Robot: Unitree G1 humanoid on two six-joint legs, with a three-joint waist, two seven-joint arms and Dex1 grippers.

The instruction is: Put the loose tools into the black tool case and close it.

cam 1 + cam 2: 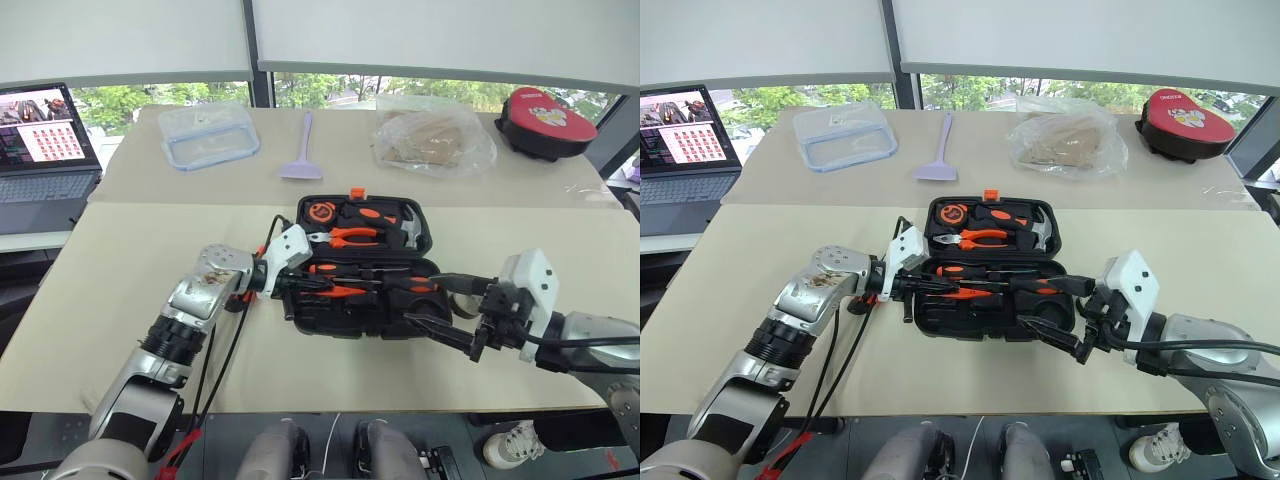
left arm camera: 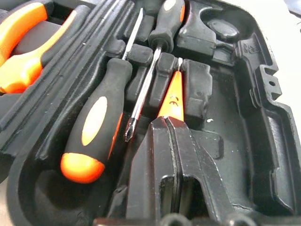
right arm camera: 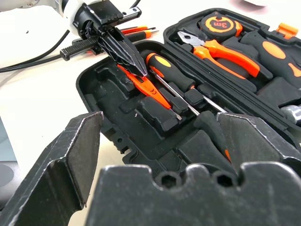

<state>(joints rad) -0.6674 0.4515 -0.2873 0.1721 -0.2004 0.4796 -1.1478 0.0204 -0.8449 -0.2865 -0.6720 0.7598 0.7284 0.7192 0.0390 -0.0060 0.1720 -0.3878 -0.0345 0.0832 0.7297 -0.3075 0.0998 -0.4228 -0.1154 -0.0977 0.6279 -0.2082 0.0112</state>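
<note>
The black tool case (image 1: 350, 326) lies open in the middle of the table. Two long screwdrivers (image 2: 94, 127) (image 2: 165, 23) rest head to tail in slots of its near half. Beside them lies the small orange utility knife (image 2: 173, 94). My left gripper (image 3: 141, 70) reaches in from the case's left, shut, its tips down on the knife; whether they pinch it is unclear. My right gripper (image 1: 425, 302) hovers open at the case's near right corner with nothing in it. An orange-black tool (image 3: 138, 32) lies on the table beyond my left wrist.
The case's far half holds pliers (image 1: 350, 237), a tape measure (image 1: 320, 212) and a hammer (image 1: 405, 230). On the far table are a clear container (image 1: 208, 135), a lilac spatula (image 1: 302, 150), a plastic bag (image 1: 432, 135) and a red-topped round case (image 1: 545, 120). A laptop (image 1: 40, 150) stands at far left.
</note>
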